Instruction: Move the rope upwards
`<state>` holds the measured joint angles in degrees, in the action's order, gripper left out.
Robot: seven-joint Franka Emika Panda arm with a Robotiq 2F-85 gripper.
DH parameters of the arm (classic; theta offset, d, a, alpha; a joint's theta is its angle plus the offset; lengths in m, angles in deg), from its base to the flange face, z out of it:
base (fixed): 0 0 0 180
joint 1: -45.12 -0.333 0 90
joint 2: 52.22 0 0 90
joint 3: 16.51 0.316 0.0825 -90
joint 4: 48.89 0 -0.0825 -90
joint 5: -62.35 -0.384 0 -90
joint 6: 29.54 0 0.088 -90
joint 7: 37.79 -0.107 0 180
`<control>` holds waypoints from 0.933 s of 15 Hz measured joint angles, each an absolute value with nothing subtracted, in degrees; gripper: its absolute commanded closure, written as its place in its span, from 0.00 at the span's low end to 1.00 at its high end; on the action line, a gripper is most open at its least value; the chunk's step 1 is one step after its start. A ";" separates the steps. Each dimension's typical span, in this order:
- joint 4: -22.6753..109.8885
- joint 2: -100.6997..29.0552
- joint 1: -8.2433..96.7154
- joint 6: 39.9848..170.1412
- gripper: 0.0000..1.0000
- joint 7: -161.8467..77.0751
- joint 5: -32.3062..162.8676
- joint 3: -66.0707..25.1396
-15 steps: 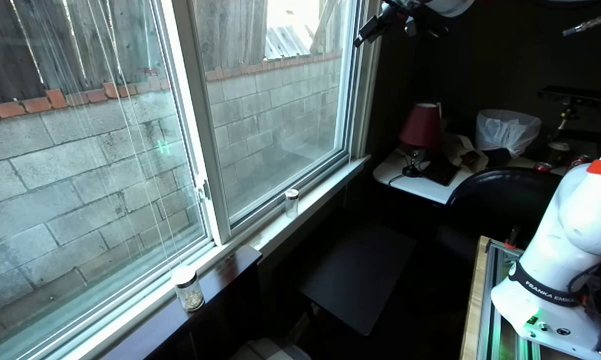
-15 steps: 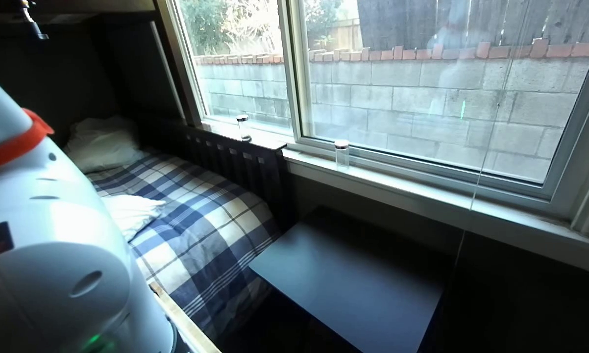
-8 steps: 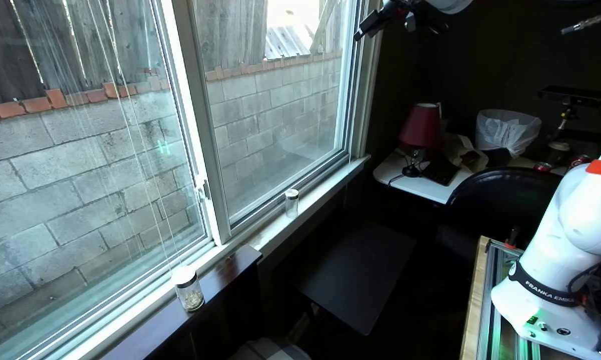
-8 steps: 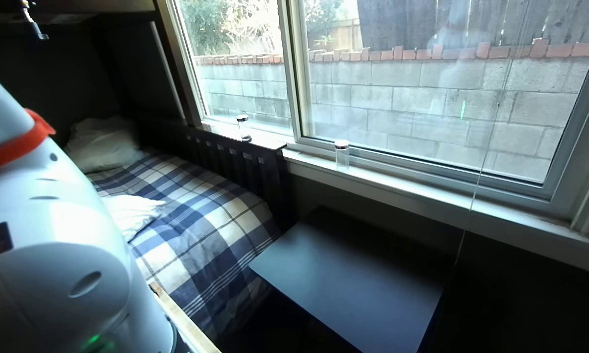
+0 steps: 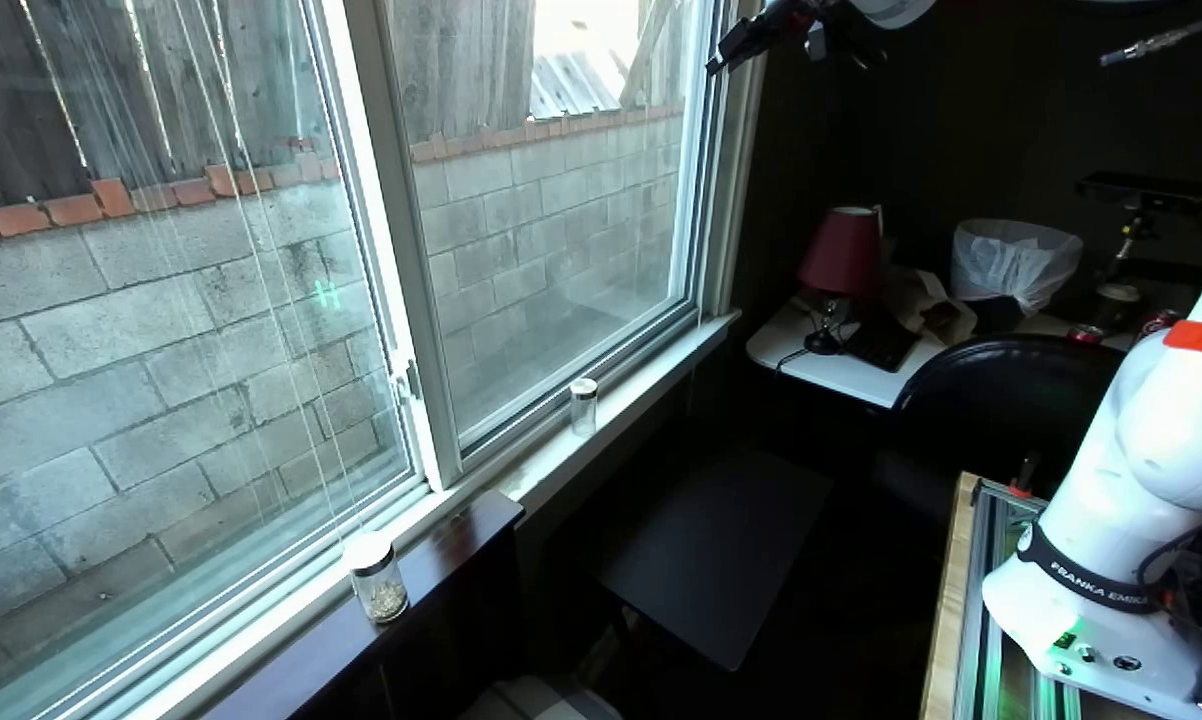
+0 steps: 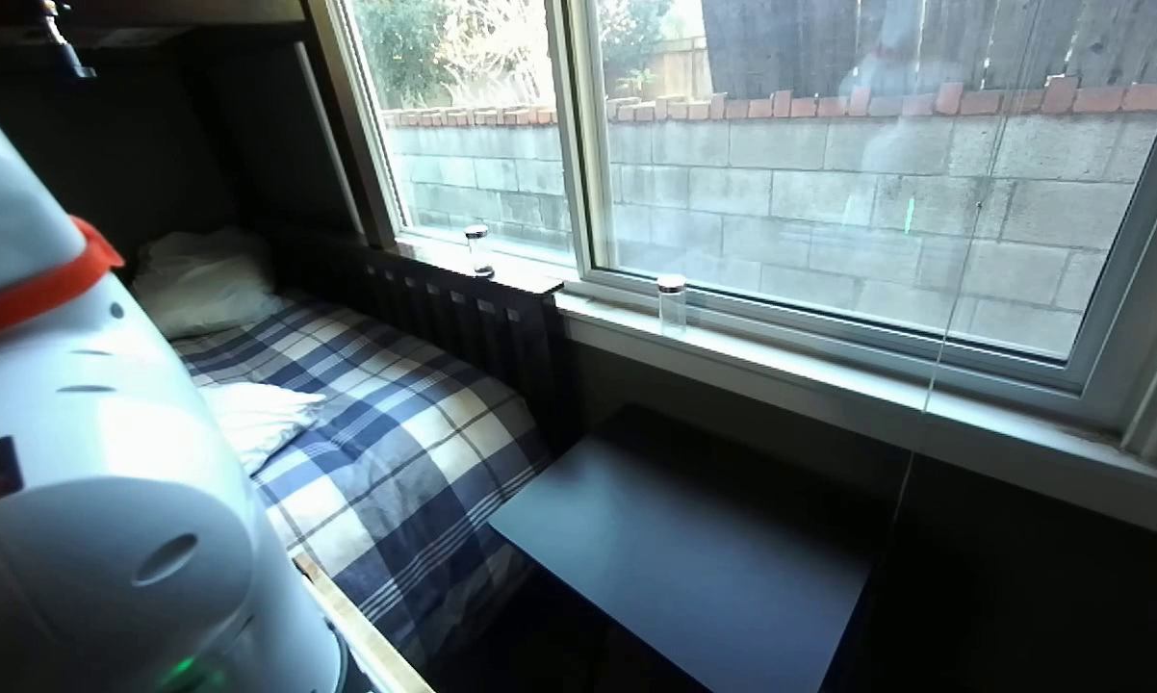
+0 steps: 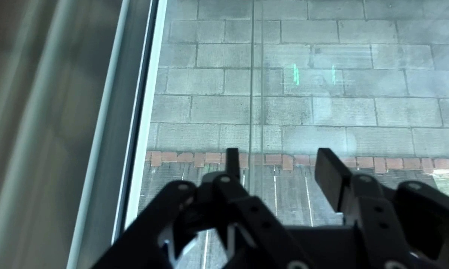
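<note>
Beyond the wide window (image 6: 579, 144) stood a grey block wall (image 6: 781, 202) capped with red brick (image 6: 781, 104). One lidded jar (image 5: 583, 410) rested upright on the white sill (image 5: 651, 382), and a second jar (image 5: 379, 580), partly filled, on a dark ledge (image 5: 461, 545) beside it. Below, a dark table (image 6: 675, 549) stood near the plaid bed (image 6: 376, 404). The rope (image 7: 251, 89), a thin cord, hung before the window and down past the sill in an exterior view. Up near the window, the gripper (image 7: 276, 164) had its fingers spread well apart. In the wrist view the rope appeared in the gap, nearer one fingertip; contact and depth could not be told.
</note>
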<state>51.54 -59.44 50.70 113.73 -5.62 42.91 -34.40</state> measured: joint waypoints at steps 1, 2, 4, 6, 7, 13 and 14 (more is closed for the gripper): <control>51.19 -58.99 50.87 114.00 0.81 -5.09 42.28 -34.44; 50.72 -58.52 51.04 114.12 0.89 -4.67 41.68 -34.50; 49.87 -57.65 51.45 114.18 1.00 -3.77 40.54 -34.55; 49.09 -56.84 51.89 114.18 1.00 -3.16 39.72 -34.55; 48.78 -56.46 52.08 114.18 1.00 -2.84 39.35 -34.53; 48.50 -55.46 52.44 112.88 1.00 -1.95 37.88 -33.86; 48.45 -55.61 52.43 111.39 1.00 -1.48 36.80 -33.55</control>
<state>48.45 -55.61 52.43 111.39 -1.48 36.80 -33.55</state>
